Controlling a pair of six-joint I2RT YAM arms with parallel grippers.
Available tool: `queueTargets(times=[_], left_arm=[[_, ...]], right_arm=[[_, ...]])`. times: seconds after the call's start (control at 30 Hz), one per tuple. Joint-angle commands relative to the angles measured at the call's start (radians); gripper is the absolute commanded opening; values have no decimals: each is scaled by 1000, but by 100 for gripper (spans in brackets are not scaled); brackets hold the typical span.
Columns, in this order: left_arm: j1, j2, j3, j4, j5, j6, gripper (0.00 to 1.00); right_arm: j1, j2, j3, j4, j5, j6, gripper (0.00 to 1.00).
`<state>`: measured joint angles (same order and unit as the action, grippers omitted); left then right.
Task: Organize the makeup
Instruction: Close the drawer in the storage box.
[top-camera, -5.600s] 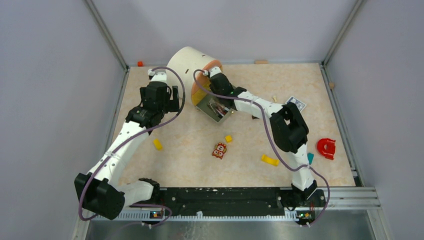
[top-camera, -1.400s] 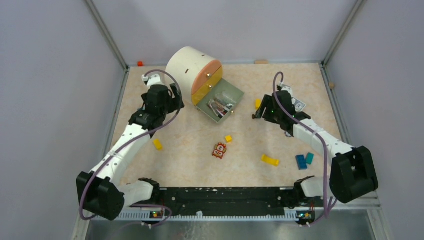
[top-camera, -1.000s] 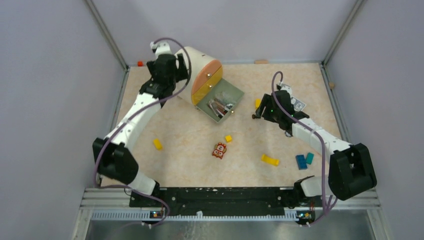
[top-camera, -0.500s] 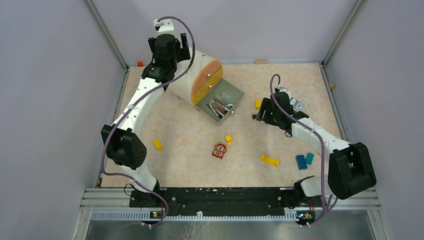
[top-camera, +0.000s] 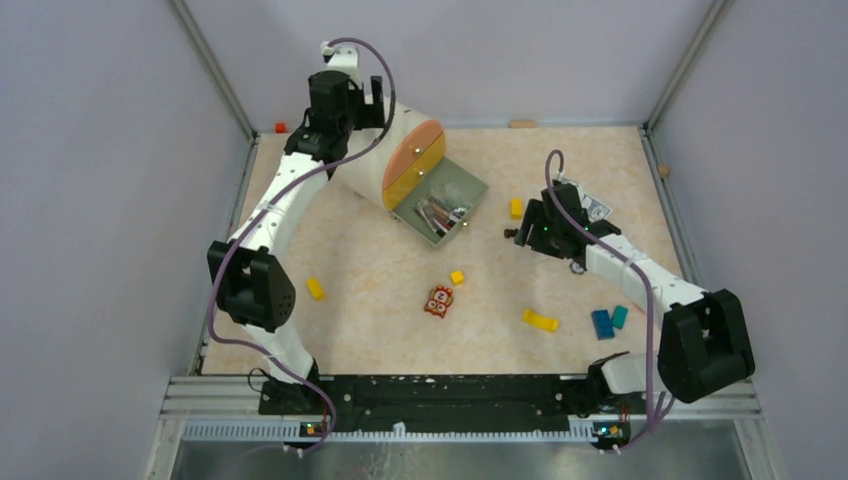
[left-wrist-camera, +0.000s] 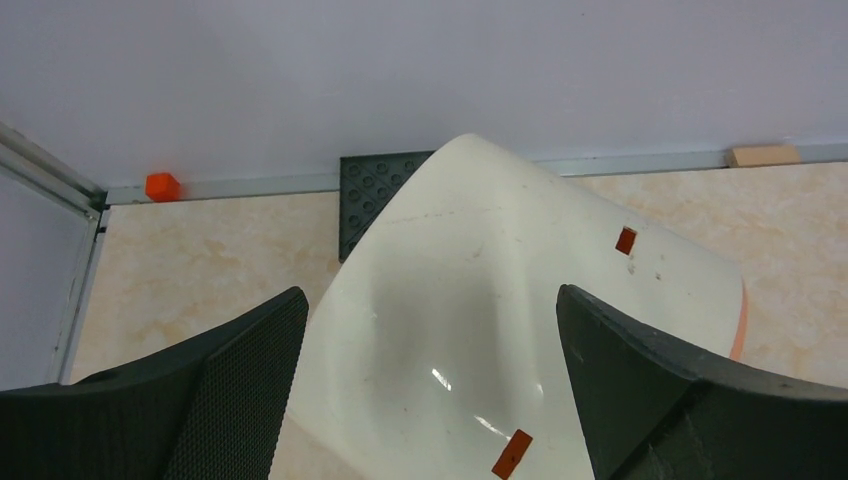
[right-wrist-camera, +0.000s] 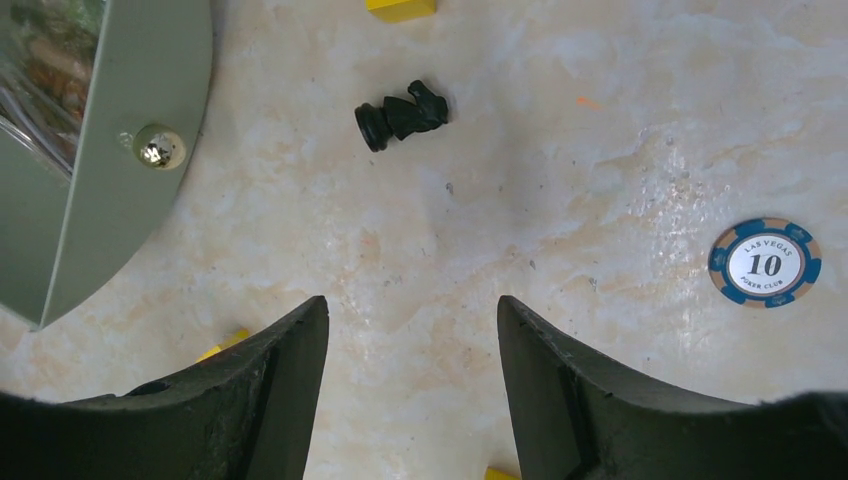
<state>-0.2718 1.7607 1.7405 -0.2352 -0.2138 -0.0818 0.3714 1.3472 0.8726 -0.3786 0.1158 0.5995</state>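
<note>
The makeup (top-camera: 437, 214), several thin sticks, lies in an open grey-green drawer (top-camera: 462, 190) pulled out of a cream round case (top-camera: 365, 125) with peach and yellow drawer fronts. The drawer's edge and knob also show in the right wrist view (right-wrist-camera: 150, 145). My left gripper (top-camera: 352, 103) is open, raised over the back of the case, with its fingers on either side of the cream shell (left-wrist-camera: 500, 300) and not touching it. My right gripper (top-camera: 522, 232) is open and empty, low over bare table right of the drawer (right-wrist-camera: 411, 305). No puffs or wire-loop tool show.
A small black piece (right-wrist-camera: 402, 115) and a yellow block (top-camera: 516, 207) lie just beyond my right gripper. A poker chip (right-wrist-camera: 765, 264) lies to its right. Yellow blocks (top-camera: 316, 288) (top-camera: 540, 320), a toy figure (top-camera: 438, 300) and blue blocks (top-camera: 602, 323) sit nearer. Walls enclose the table.
My left arm has swung up and back from beside the case to above its rear. My right arm has left the drawer and settled over the table to its right.
</note>
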Motion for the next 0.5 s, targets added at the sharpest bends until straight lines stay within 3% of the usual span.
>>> queueTargets(times=[0.0, 0.47], left_arm=[[13, -3, 2, 57, 93, 43, 99], [14, 10, 17, 45, 124, 20, 99]], right_arm=[[4, -62, 27, -8, 27, 61, 62], [3, -73, 31, 47, 59, 111, 60]])
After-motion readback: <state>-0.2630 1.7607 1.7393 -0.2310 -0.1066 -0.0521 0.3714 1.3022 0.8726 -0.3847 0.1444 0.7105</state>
